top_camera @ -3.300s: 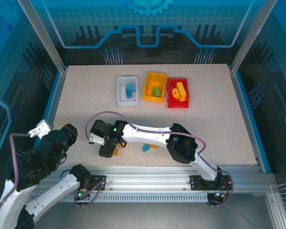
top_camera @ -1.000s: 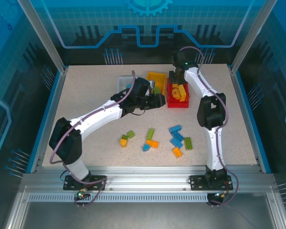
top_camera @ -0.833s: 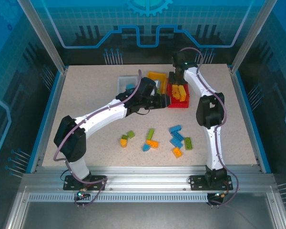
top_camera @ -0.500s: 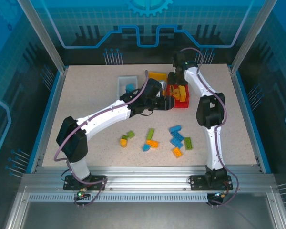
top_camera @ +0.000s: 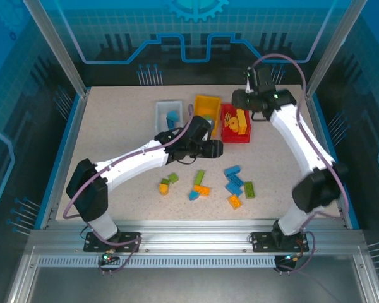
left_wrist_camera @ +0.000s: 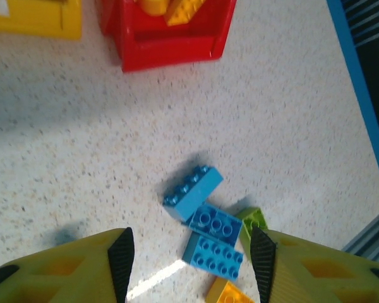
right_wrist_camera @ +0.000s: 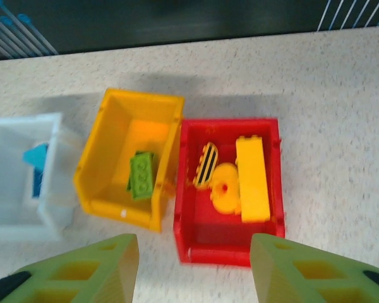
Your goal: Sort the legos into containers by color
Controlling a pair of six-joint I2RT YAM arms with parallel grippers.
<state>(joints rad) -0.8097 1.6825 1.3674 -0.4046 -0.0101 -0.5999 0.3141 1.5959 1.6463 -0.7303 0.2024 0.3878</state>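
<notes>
Now between picks: left gripper (left_wrist_camera: pixel 191 255) apart, empty, small blue studded plastic bricks (left_wrist_camera: pixel 213 222) just ahead; right gripper (right_wrist_camera: pixel 192 252) apart, empty, above red plastic bin (right_wrist_camera: pixel 230 122). Next: grab blue.

My table (top_camera: pixel 114 132) reads beige with dark speckles. The white bin (right_wrist_camera: pixel 19 230) shows a blue brick (right_wrist_camera: pixel 36 158), the yellow bin (right_wrist_camera: pixel 114 211) a green brick (right_wrist_camera: pixel 142 175), and the red bin (right_wrist_camera: pixel 221 252) a plain yellow bar (right_wrist_camera: pixel 252 180) and a black-and-yellow striped piece (right_wrist_camera: pixel 206 165). The loose bricks I see are blue (left_wrist_camera: pixel 205 224), lime (left_wrist_camera: pixel 254 221) and orange (left_wrist_camera: pixel 226 293). My left fingers (left_wrist_camera: pixel 63 271) are yellow-green with black pads (left_wrist_camera: pixel 121 255).
</notes>
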